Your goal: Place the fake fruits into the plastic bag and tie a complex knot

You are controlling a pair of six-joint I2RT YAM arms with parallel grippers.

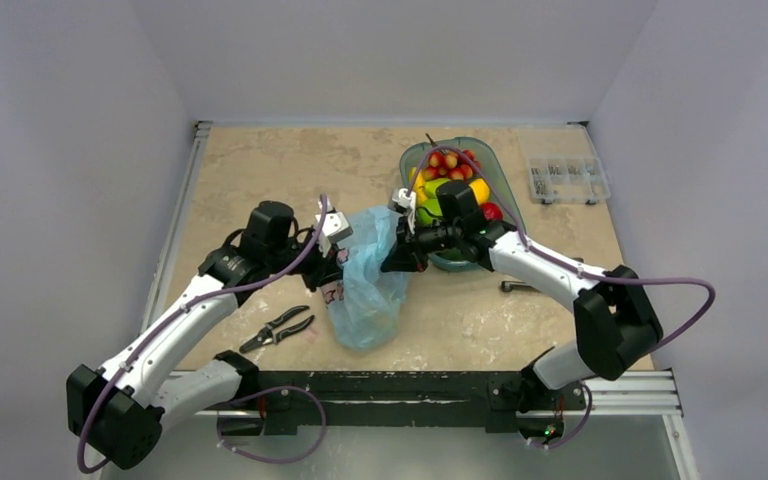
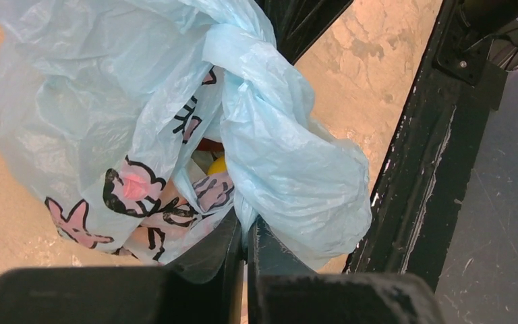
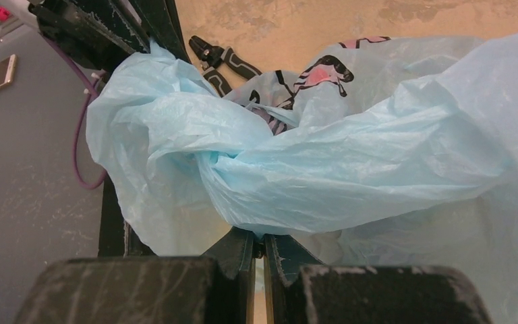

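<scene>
The light-blue plastic bag (image 1: 368, 280) with cartoon print stands at the table's middle, its handles pulled apart between my two grippers. My left gripper (image 1: 336, 262) is shut on one handle of the bag (image 2: 263, 142); a bit of yellow fruit (image 2: 217, 165) shows inside. My right gripper (image 1: 397, 258) is shut on the other handle (image 3: 351, 169). The handles cross in a loose twist between the grippers. More fake fruits (image 1: 450, 180) fill the teal oval dish (image 1: 500, 180) behind my right arm.
Black pliers (image 1: 278, 328) lie on the table left of the bag, also in the right wrist view (image 3: 224, 62). A clear parts box (image 1: 566, 178) sits at the back right. A dark tool (image 1: 518, 287) lies under my right arm.
</scene>
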